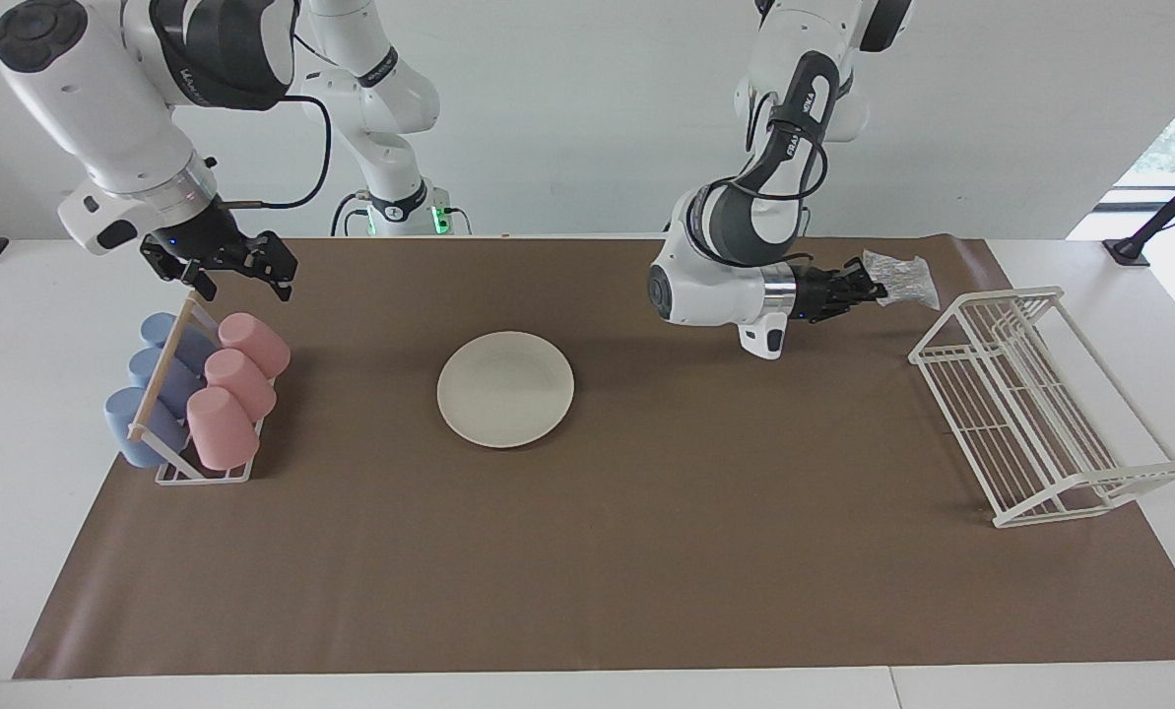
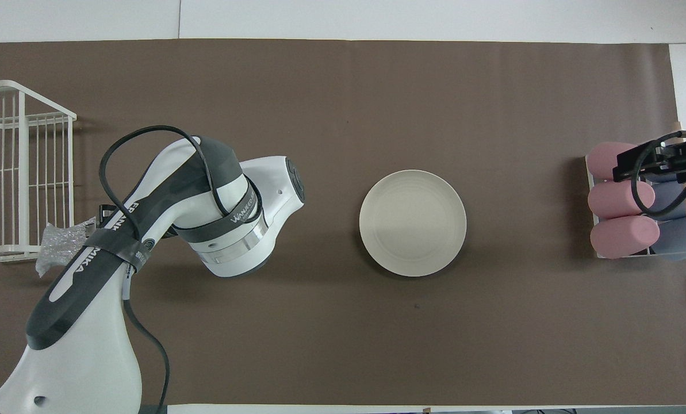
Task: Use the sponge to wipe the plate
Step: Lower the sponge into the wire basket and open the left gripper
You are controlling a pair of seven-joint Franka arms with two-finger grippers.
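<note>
Pink and blue cups [image 1: 198,389] in a rack — right gripper [image 1: 242,268] held spread and empty above them, waiting. Cream plate [image 1: 505,388] mid-mat. Left gripper [image 1: 868,288] pinched shut on the sponge [image 1: 900,278], seemingly off the mat; to be carried level, then pressed flat. Overhead, the grip is hidden by the arm.

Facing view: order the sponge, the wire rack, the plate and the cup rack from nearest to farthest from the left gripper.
1. The sponge, pinched in the shut left gripper itself.
2. The wire rack, beside it at the left arm's end of the table.
3. The plate, mid-table.
4. The cup rack, at the right arm's end, under the waiting open right gripper.
</note>
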